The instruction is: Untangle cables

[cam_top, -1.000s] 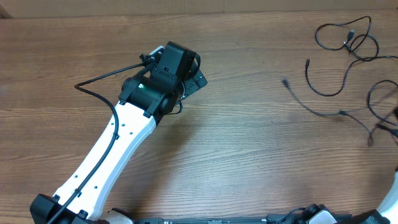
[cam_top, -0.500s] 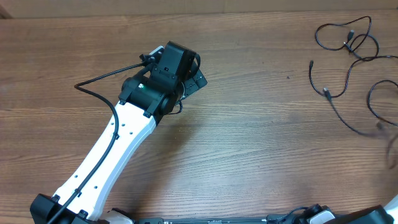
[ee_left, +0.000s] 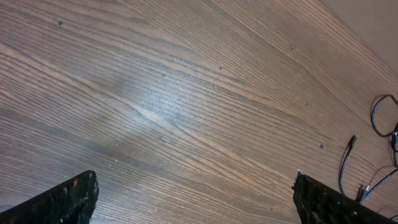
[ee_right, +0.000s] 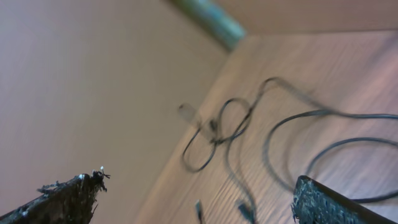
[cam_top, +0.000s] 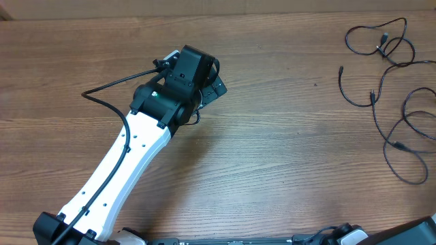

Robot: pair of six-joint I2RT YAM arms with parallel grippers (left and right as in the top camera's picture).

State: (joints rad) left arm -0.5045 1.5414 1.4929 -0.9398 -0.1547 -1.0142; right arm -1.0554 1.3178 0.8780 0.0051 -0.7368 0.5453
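Observation:
Several thin black cables lie at the table's right side. A tangle of loops (cam_top: 383, 42) sits at the far right corner, and a longer cord (cam_top: 397, 144) snakes down from it toward the near edge. My left gripper (cam_top: 212, 85) hovers over bare wood left of centre, open and empty (ee_left: 196, 199); the left wrist view catches a plug end (ee_left: 352, 143) far off. In the right wrist view my right gripper (ee_right: 199, 196) is open with nothing between its fingers, above blurred cable loops (ee_right: 214, 126). It is outside the overhead view.
The left arm's white link (cam_top: 129, 160) and its thick black lead (cam_top: 109, 86) cross the left half of the wooden table (cam_top: 286, 150). A sliver of the right arm (cam_top: 426, 228) shows at the near right corner. A beige wall (ee_right: 93, 81) borders the table's edge.
The right gripper went from shut to open. The cord it had dragged loosely away from the centre dropped and settled in a curve at the right. The left arm stayed still.

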